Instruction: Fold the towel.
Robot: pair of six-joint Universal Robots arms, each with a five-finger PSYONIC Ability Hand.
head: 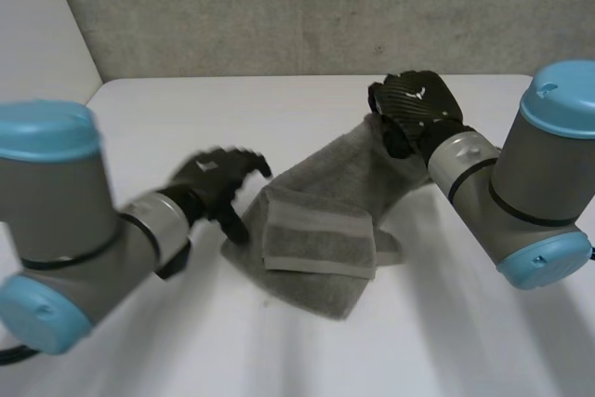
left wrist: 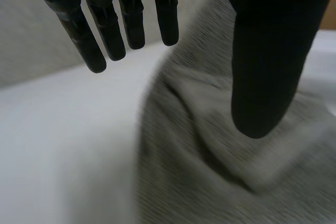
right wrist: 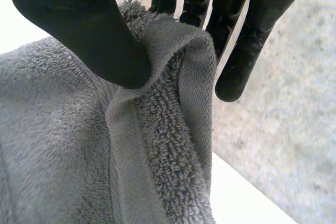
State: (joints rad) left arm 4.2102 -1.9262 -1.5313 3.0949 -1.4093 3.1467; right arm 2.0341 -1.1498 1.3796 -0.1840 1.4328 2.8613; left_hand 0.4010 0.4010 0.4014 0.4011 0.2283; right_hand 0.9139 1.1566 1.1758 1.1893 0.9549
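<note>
A grey towel (head: 321, 230) lies partly folded on the middle of the white table (head: 232, 109), with a banded flap on top. My right hand (head: 418, 109) is shut on the towel's far right corner and holds it up off the table. In the right wrist view the thumb (right wrist: 89, 30) pinches the towel's hem (right wrist: 173, 103) against the fingers. My left hand (head: 216, 181) hovers at the towel's left edge. In the left wrist view its fingers (left wrist: 131, 19) are straight and spread, the thumb (left wrist: 268, 51) stands apart, and the towel (left wrist: 210, 171) lies below them, not held.
A grey wall (head: 307, 6) runs along the table's far edge. Bare table stretches in front of the towel and to its left. Both arms reach in from the near corners.
</note>
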